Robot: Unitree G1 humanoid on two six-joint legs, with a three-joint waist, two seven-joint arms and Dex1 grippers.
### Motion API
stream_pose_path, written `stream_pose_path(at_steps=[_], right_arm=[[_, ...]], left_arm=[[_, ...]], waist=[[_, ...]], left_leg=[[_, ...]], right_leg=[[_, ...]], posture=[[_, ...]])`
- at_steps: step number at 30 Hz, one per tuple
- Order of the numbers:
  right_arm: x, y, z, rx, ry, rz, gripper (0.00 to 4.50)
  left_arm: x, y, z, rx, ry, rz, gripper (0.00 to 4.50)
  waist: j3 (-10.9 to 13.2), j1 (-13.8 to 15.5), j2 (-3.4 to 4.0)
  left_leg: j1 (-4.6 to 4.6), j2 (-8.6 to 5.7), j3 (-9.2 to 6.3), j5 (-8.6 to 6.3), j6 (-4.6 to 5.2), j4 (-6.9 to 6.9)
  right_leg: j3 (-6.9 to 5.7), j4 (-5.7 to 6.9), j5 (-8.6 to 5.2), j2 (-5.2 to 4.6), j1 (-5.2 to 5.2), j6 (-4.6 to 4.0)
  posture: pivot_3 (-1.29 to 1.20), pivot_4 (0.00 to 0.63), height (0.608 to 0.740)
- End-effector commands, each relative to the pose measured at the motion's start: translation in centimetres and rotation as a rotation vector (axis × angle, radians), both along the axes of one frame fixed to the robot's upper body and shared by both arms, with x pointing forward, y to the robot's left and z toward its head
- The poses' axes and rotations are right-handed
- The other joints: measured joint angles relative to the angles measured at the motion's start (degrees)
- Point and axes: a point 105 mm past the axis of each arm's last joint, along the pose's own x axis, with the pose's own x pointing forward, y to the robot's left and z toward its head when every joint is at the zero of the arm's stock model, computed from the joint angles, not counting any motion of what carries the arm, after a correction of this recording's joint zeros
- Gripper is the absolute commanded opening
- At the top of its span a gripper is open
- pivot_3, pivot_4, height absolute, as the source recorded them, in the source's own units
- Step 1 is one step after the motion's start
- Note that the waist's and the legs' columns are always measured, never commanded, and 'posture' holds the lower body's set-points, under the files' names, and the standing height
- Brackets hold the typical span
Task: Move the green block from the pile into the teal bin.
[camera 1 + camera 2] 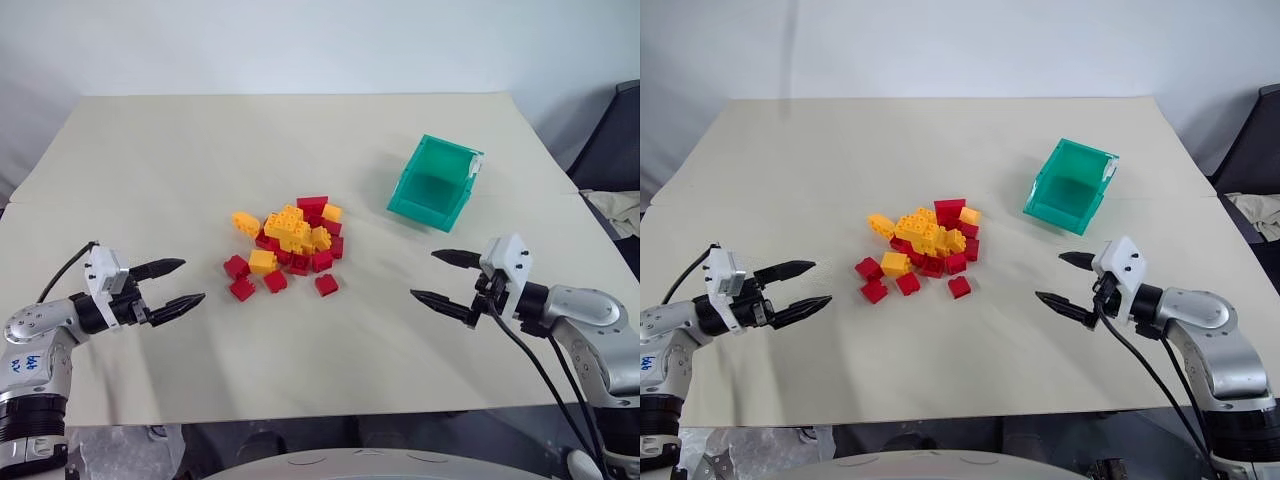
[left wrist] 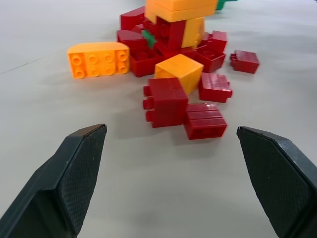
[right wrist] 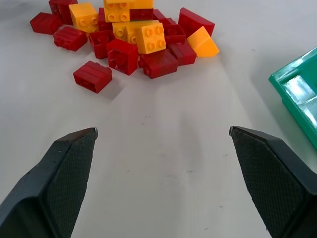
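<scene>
Two grippers, left and right, hover spread and empty, low in frame, flanking the pile. The green block stays wedged inside; bin waits upper right.

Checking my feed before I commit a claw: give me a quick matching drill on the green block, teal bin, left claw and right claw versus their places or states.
Things:
1. green block
2. teal bin
3. left claw
4. right claw

States:
A. open, nearest the bin
B. wedged among red bricks in the pile
C. on the table, right of the pile
D. open, left of the pile

Pairs: 1-B, 2-C, 3-D, 4-A
</scene>
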Motion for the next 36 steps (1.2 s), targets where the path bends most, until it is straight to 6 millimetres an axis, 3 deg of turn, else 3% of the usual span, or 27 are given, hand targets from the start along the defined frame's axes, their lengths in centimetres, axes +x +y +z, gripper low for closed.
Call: stream_pose_path(at_steps=[1,4,11,15,18,23,26,31,36], right_arm=[[-0.2,1.0,1.4,0.023,-0.052,0.024,4.47],[-0.4,1.6,1.7,0.028,-0.048,0.037,4.47],[-0.8,5.1,2.2,0.018,-0.037,0.124,4.47],[-0.3,7.4,1.1,-0.036,0.080,0.093,3.56],[0.3,11.4,1.7,0.010,0.082,0.134,2.64],[0.8,17.3,2.5,0.089,0.124,0.202,0.92],[1.0,19.6,2.4,0.101,0.132,0.221,0.03],[3.0,23.8,1.7,0.128,0.113,0.209,0.03],[5.7,24.6,1.7,0.160,0.095,0.135,0.03]], left_arm=[[0.4,0.2,1.1,0.044,-0.061,0.009,4.50],[1.6,0.6,2.5,-0.053,-0.068,0.086,4.50],[1.4,-0.2,2.8,-0.018,-0.102,0.029,4.50],[1.5,-0.7,3.2,-0.012,-0.160,-0.024,4.50],[1.0,-1.6,4.4,-0.086,-0.252,-0.120,4.50],[0.1,-2.1,4.4,-0.148,-0.233,-0.241,4.50],[-0.5,-2.3,4.5,-0.175,-0.228,-0.294,4.50],[-1.3,-2.3,4.2,-0.177,-0.223,-0.335,4.50],[-1.2,-2.0,4.4,-0.177,-0.244,-0.303,4.50]], waist=[[0.0,0.0,0.00],[0.0,0.1,0.00],[0.0,-0.2,0.00],[0.0,-0.2,-0.01],[0.0,-0.4,-0.01],[0.0,-0.4,-0.01],[0.0,-0.4,-0.05],[0.0,-0.6,-0.05],[0.0,-0.6,-0.05]], left_leg=[[0.00,0.00,0.00,0.00,0.00,0.00],[0.00,0.00,-0.01,0.00,0.00,0.04],[0.02,-0.01,0.00,0.00,0.00,0.08],[0.03,0.00,-0.01,0.02,-0.04,0.11],[0.04,0.00,-0.02,0.03,-0.05,0.17],[-0.03,0.02,-0.02,0.04,-0.07,0.29],[-0.08,0.02,-0.03,0.04,-0.06,0.37],[-0.18,0.01,0.00,-0.02,0.03,0.67],[-0.21,0.02,-0.04,-0.03,0.04,0.72]], right_leg=[[0.00,0.00,0.00,0.00,0.00,0.00],[0.00,0.05,0.00,0.00,0.00,0.00],[0.02,0.10,0.00,0.01,0.00,0.01],[0.01,0.17,0.00,0.01,-0.01,0.00],[0.01,0.24,-0.01,0.00,-0.01,-0.02],[0.01,0.42,-0.03,0.06,-0.13,-0.06],[-0.02,0.42,-0.03,0.05,-0.14,-0.06],[-0.06,0.45,-0.03,0.00,-0.14,-0.05],[-0.09,0.51,-0.02,-0.01,-0.15,-0.04]], posture=[[0.00,0.150,0.740],[0.00,0.150,0.740],[0.00,0.150,0.740],[0.00,0.150,0.740],[0.00,0.150,0.740],[0.00,0.150,0.740],[0.00,0.150,0.740],[0.00,0.150,0.740],[0.00,0.150,0.740]])
